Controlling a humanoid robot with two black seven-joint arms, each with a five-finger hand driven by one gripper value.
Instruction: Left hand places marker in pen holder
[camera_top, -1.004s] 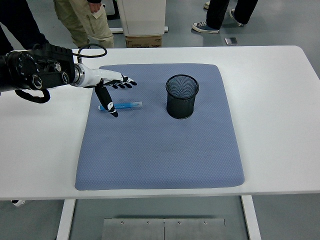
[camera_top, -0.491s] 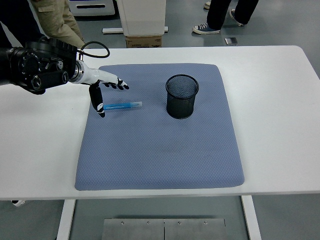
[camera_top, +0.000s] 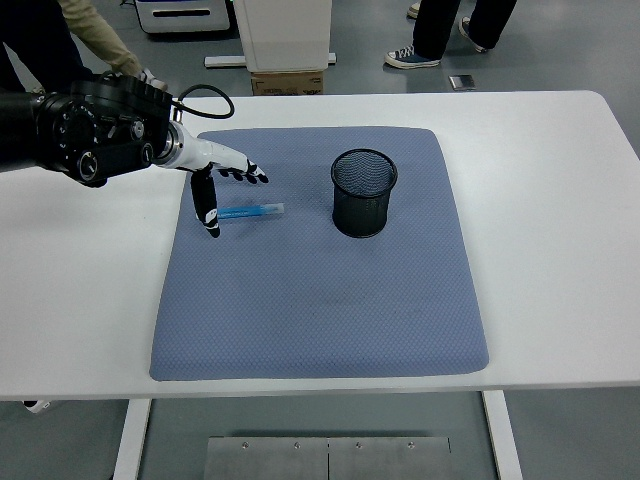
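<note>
1. A white bench (camera_top: 560, 230) carries a blue-grey mat (camera_top: 320, 300) that covers most of its middle.
2. The marker (camera_top: 250, 211), light blue and slim, lies flat on the mat's far left part, roughly parallel to the bench's near edge.
3. The pen holder (camera_top: 364, 192), a black mesh cup, stands upright on the mat to the right of the marker, apart from it with bare mat between.
4. The left arm (camera_top: 80, 135) comes in from the left edge over the bench's far left corner, black and bulky, with a black cable looping off its wrist.
5. The left hand (camera_top: 218, 185) is over the mat's left edge at the marker's left end, spread wide and holding nothing.
6. Its fingers (camera_top: 245, 172) point right, above the marker on the far side; the thumb (camera_top: 209, 208) angles down toward the near side, its tip just beside the marker's left end. Whether the thumb touches the marker cannot be told.
7. The right arm does not show.
8. Beyond the bench, on the grey floor, a cardboard box (camera_top: 286, 82) sits under a white cabinet (camera_top: 283, 30); a person's legs and sneakers (camera_top: 410, 55) show at the top right, and another person's sleeve (camera_top: 95, 35) at the top left.
</note>
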